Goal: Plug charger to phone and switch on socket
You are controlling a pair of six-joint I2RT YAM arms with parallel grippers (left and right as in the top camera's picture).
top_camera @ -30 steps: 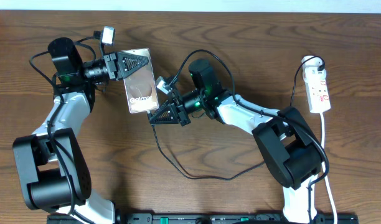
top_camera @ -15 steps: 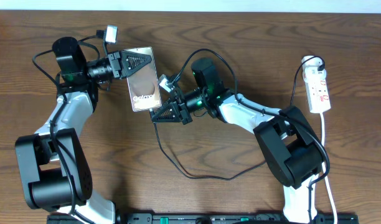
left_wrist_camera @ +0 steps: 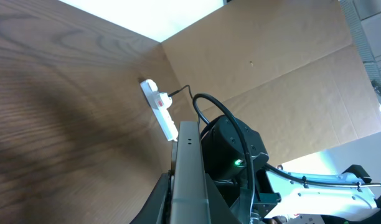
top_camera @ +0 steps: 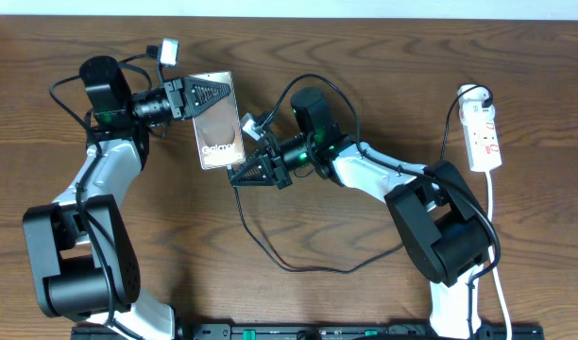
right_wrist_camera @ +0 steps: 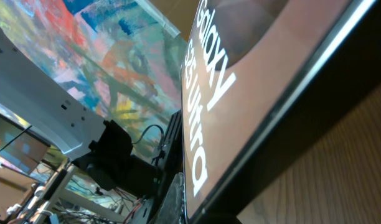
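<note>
left gripper (top_camera: 206, 96) is clamped on the top end of the phone (top_camera: 220, 132). looks like it's holding it up off the table (top_camera: 365, 57), tilted so the bottom edge points at the other arm. makes sense imo: the port needs to be out in the open, and the phone braced so it doesn't slide when something pushes in.

right gripper (top_camera: 249, 173) is clenched right at that bottom corner. the charger (top_camera: 270, 253) trails from its fingertips in a loop across the table, so i'd say it's pinching the plug end. can't see the tip itself though. the right wrist view is just "galaxy" lettering up close, so no idea if it's seated.

socket (top_camera: 484, 135) lies well apart at the right edge, a black plug in it. guessing switching it on comes last since both arms are busy.
</note>
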